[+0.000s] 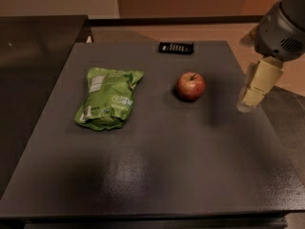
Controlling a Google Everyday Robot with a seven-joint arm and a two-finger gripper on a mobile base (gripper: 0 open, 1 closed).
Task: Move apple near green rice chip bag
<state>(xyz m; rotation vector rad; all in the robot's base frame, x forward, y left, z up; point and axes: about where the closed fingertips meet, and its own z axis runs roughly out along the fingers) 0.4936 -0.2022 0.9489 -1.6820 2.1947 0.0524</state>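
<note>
The small red apple (pixel 191 86) with yellowish patches sits on the dark grey table (pixel 157 166), right of centre. The crinkled green rice chip bag (pixel 109 98) lies flat to its left, with a clear gap between them. My gripper (pixel 249 99), cream-coloured under a grey wrist, hangs over the table's right edge, to the right of the apple and above the surface. It holds nothing that I can see.
A small flat black rectangular object with white marks (pixel 176 47) lies at the table's far edge, behind the apple. A dark counter (pixel 33 51) adjoins the table on the left. Floor shows past the right edge.
</note>
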